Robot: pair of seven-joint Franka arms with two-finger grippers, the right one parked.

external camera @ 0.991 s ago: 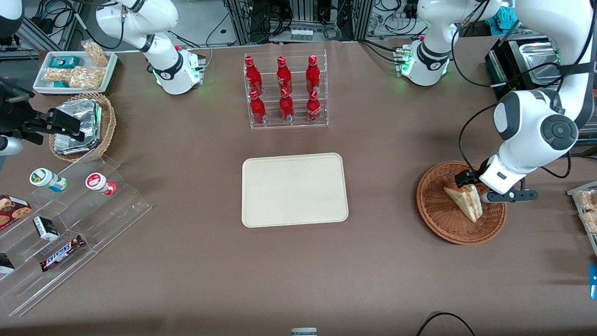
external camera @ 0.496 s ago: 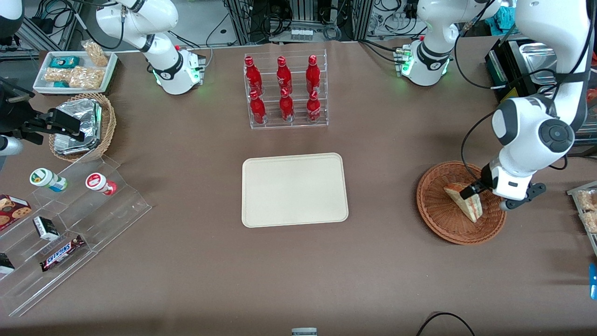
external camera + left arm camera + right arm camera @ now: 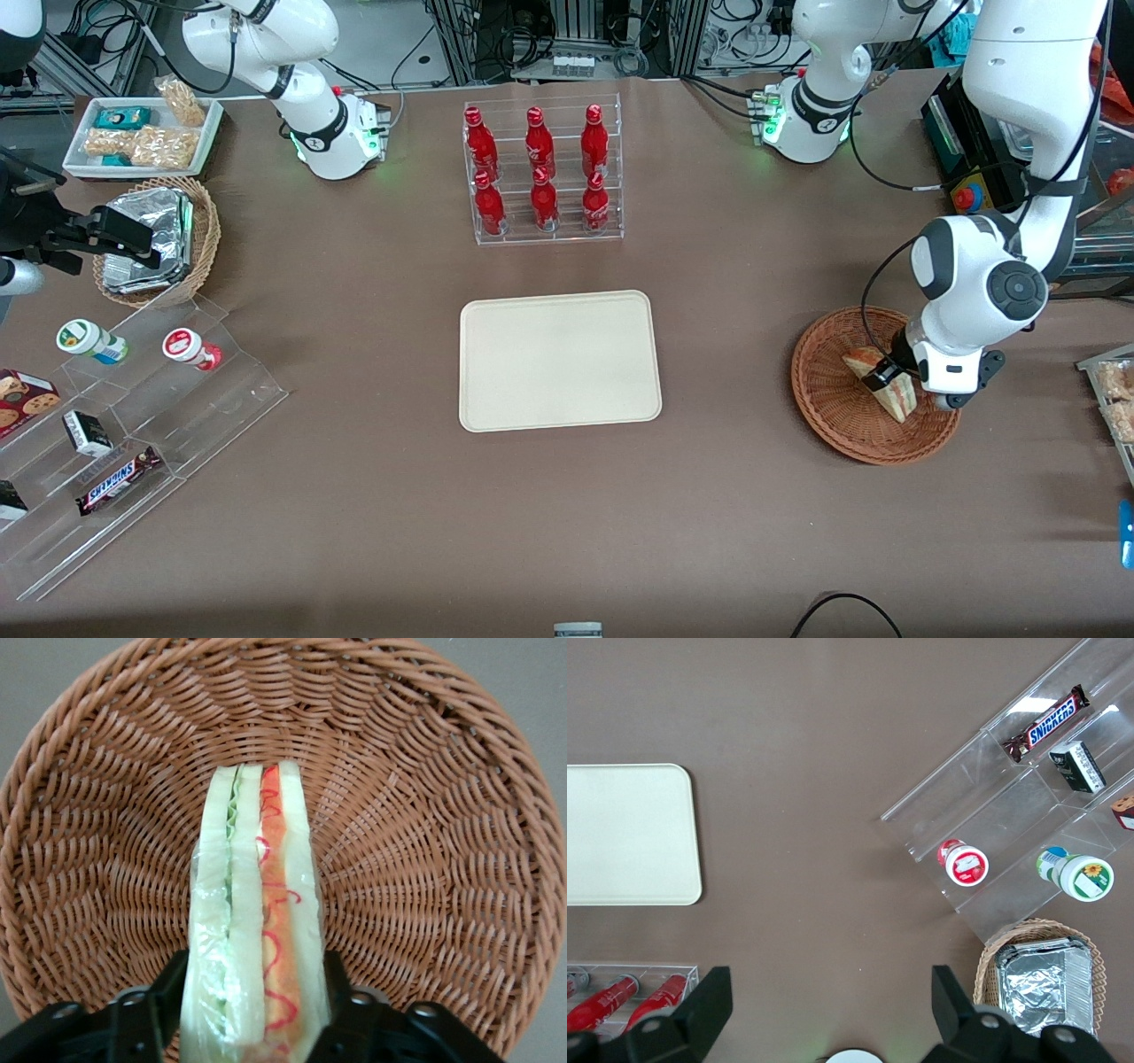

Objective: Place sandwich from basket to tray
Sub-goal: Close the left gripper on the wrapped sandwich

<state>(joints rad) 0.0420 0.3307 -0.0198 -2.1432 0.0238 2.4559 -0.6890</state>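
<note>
The sandwich (image 3: 897,400), a clear-wrapped white-bread wedge with red and green filling, stands on edge in the reddish-brown wicker basket (image 3: 824,416) toward the working arm's end of the table. My left gripper (image 3: 886,383) is down in the basket with one finger on each flat side of the wedge. In the left wrist view the sandwich (image 3: 257,904) sits between my black fingers (image 3: 173,992), which press against its wrap, with the gripper (image 3: 255,1028) over the basket weave (image 3: 425,815). The sandwich rests on the basket floor. The cream tray (image 3: 560,361) lies bare at mid-table and also shows in the right wrist view (image 3: 629,833).
A clear rack of red bottles (image 3: 542,173) stands farther from the camera than the tray. Toward the parked arm's end are a tan basket of foil packets (image 3: 159,239), a white snack bin (image 3: 142,133) and a stepped acrylic shelf (image 3: 133,425). A snack container (image 3: 1112,390) stands beside the basket.
My left arm has swung and lowered over the basket, bringing the gripper from the sandwich's blunt end down onto its middle. The sandwich has stayed in place.
</note>
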